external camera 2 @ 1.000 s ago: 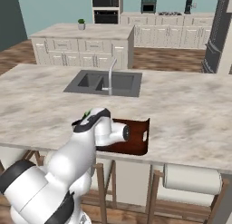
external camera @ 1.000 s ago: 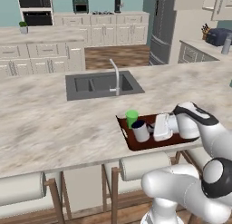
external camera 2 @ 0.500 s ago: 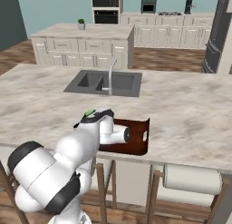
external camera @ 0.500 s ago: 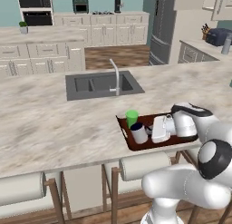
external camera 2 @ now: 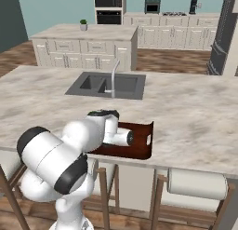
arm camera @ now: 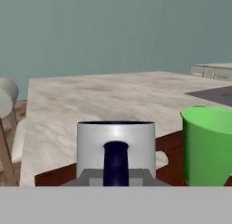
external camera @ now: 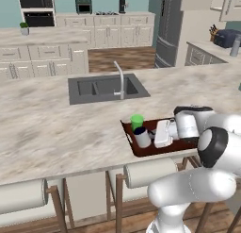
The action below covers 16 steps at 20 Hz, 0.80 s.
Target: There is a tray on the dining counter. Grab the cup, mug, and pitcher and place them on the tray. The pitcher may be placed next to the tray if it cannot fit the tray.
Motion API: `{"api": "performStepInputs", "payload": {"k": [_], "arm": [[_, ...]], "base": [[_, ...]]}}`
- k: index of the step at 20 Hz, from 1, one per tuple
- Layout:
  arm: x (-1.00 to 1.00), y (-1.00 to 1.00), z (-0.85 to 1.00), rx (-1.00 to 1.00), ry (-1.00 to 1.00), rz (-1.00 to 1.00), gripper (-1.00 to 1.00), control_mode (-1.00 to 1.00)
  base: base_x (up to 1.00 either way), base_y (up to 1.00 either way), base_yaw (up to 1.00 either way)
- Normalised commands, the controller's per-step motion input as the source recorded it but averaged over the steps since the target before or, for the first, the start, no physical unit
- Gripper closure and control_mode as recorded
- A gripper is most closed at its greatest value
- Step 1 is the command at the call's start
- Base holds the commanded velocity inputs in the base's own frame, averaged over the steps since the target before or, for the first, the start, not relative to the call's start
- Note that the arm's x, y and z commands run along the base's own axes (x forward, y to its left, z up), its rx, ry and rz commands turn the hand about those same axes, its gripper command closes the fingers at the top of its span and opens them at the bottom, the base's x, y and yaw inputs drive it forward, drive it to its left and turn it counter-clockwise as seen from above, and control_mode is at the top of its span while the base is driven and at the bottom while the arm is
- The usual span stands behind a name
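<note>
Gripping mug (arm camera: 115, 148) — tool (external camera: 149, 138) over tray (external camera: 141, 151), cup (external camera: 137, 121) beside.

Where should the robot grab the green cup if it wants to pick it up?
Best around the cup's smooth sides near the rim, coming down from above. It has no handle and stands upright on the tray, with the mug close beside it, so a sideways approach would probably bump the mug.
</note>
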Motion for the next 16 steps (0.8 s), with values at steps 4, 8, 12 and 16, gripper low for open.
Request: {"api": "performStepInputs", "payload": {"k": [4,8,12,16], "arm": [[0.26,0.0,-0.13,0.0,-0.03,0.0,1.0,-1.0],[0.18,0.0,-0.18,0.0,0.0,0.0,1.0,-1.0],[0.13,0.0,-0.2,0.0,0.0,0.0,1.0,-1.0],[0.06,0.0,-0.17,0.0,0.0,0.0,1.0,-1.0]], "base": [[0.0,0.0,0.0],[0.0,0.0,0.0],[0.0,0.0,0.0],[0.0,0.0,0.0]]}}
